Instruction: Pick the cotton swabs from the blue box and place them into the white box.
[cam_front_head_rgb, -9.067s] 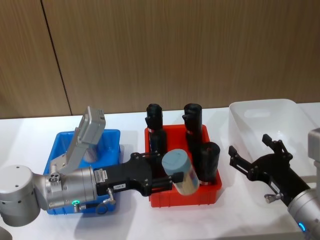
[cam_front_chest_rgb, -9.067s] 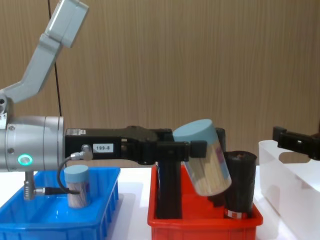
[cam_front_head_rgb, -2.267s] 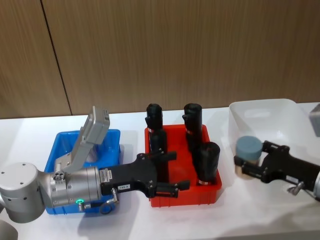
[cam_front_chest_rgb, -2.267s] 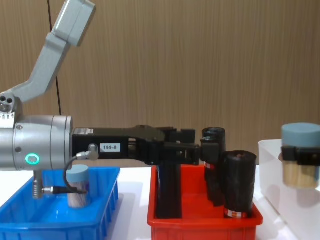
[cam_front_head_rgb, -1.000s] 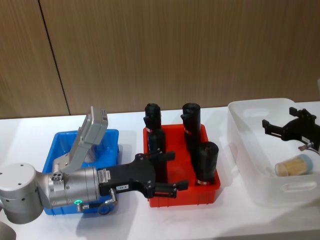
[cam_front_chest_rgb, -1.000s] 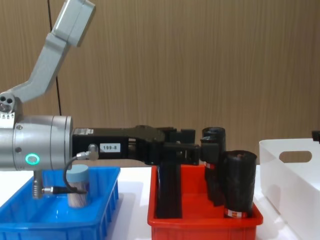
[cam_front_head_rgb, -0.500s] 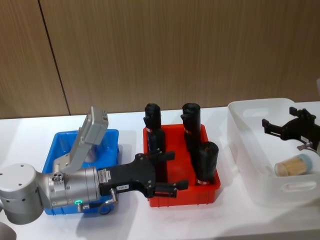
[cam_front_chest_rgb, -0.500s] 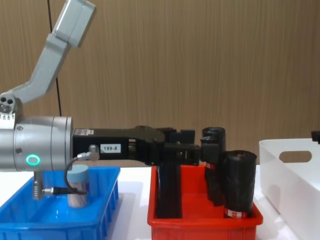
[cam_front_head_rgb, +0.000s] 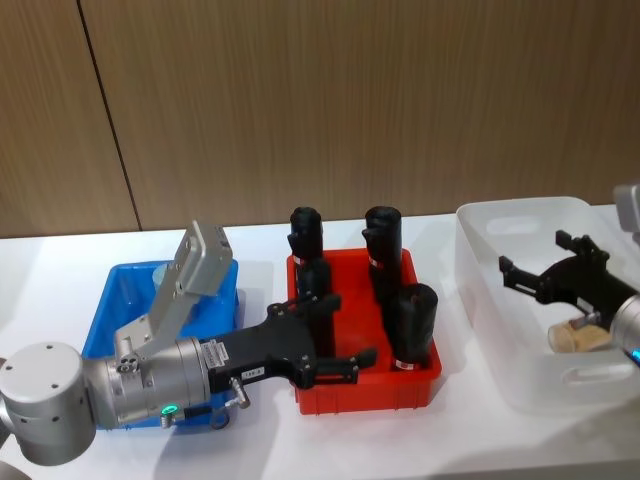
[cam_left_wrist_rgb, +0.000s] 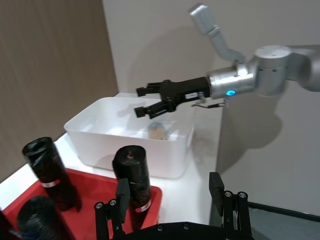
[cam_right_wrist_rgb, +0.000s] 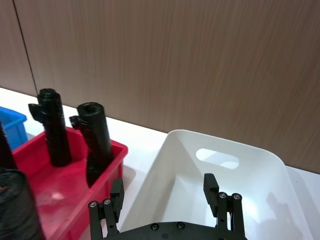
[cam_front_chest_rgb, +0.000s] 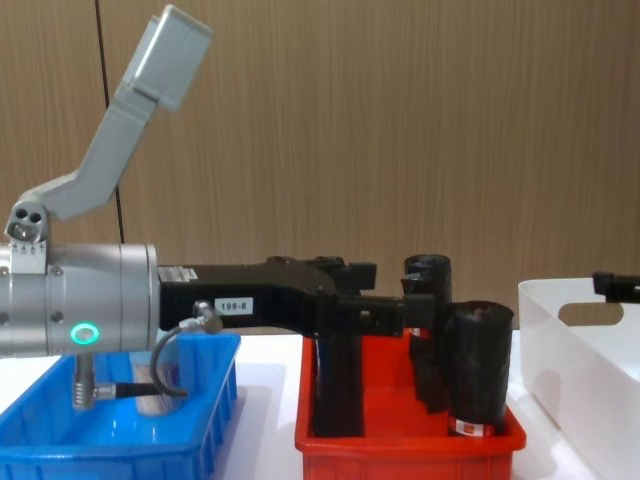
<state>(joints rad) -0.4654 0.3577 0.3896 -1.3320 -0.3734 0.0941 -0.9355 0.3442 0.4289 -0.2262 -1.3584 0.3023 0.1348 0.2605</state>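
Hovering over the white box (cam_front_head_rgb: 500, 350), inside its rim: right jaws, spread.

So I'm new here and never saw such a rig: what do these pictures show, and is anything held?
It is a two-armed robot at a white table. Two pictures come from cameras on its head and chest, two from its wrists. On the table: a blue box, a red bin of black rolls, a white box. The left gripper is open over the red bin; the right gripper is open over the white box, where a tub of cotton swabs lies on its side. Neither holds anything.
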